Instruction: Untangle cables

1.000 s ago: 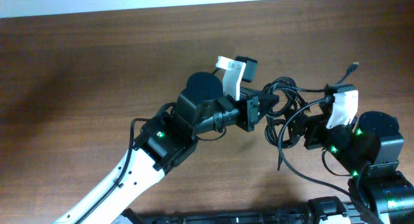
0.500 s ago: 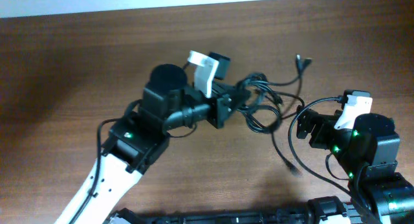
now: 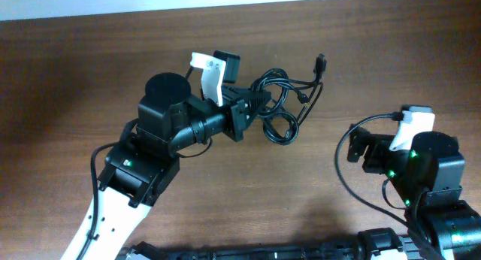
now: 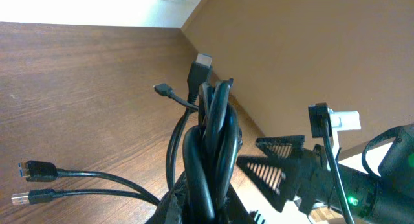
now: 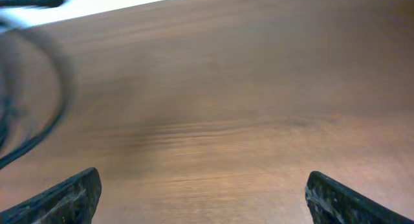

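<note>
The cables [image 3: 279, 110] make one bunch of thin black cords looped over one another. The bunch sits over the far half of the wooden table [image 3: 75, 80], a little right of its middle. From the loops one cord runs up and to the right, ending in a plug end [image 3: 319, 62] near the table's far edge.

In the left wrist view the bunch rises as a tight upright sheaf of strands. A flat metal-tipped plug [image 4: 202, 63] stands at its top and a smaller plug [image 4: 162, 89] juts out just left of that. Lower left, two cords trail away side by side, ending in a dark USB plug [image 4: 31, 169] and a silver USB plug [image 4: 29, 198]. Whether the loops touch the wood I cannot tell.

The left gripper [image 3: 252, 104] points right and is clamped on the left side of the bunch, its jaws closed tight around the strands.

The right gripper [image 3: 361, 149] is well apart, to the right and nearer the front edge, and holds nothing. Its jaws are spread wide. In its own wrist view the fingers [image 5: 74, 191] sit in the bottom corners with bare wood between them, and a blurred arc of cord shows at the left edge.
</note>
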You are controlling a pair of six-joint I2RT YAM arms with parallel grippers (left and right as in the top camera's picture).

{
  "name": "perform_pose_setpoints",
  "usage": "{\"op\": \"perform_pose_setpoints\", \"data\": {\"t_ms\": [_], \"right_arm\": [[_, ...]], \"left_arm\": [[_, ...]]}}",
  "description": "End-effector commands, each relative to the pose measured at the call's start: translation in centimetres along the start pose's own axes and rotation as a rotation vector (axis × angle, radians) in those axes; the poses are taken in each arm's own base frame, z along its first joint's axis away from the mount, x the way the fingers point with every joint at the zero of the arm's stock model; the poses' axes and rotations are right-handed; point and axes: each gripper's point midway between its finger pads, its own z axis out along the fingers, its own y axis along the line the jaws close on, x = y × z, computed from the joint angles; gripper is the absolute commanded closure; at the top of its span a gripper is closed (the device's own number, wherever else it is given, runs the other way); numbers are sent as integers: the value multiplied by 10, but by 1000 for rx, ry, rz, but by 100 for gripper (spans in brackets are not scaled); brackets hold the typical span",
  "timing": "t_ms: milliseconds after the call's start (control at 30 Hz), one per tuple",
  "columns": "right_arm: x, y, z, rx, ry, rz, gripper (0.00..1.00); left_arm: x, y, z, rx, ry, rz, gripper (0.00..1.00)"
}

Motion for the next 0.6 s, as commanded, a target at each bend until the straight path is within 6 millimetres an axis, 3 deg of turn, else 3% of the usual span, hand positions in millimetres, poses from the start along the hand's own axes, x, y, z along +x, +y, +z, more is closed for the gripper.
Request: {"op": "perform_pose_setpoints", "data": {"t_ms": [0, 100, 267, 467, 567], "right_arm": [[-3, 37, -4, -217, -16, -139, 0], [-10, 42, -5, -241, -39, -90, 0], [-22, 44, -3, -250, -70, 2, 0], [-28, 43, 30, -238, -20, 53, 0], [-18, 29, 53, -150, 48, 64, 0]], "left_arm": [[-20, -16, -9, 41, -68, -56, 100], [-21, -27, -10, 99, -59, -117, 100], [-23, -64, -17, 288, -23, -96, 100], [-13, -77, -22, 365, 37, -85, 100], [-14, -78, -22, 370, 36, -81, 100]]}}
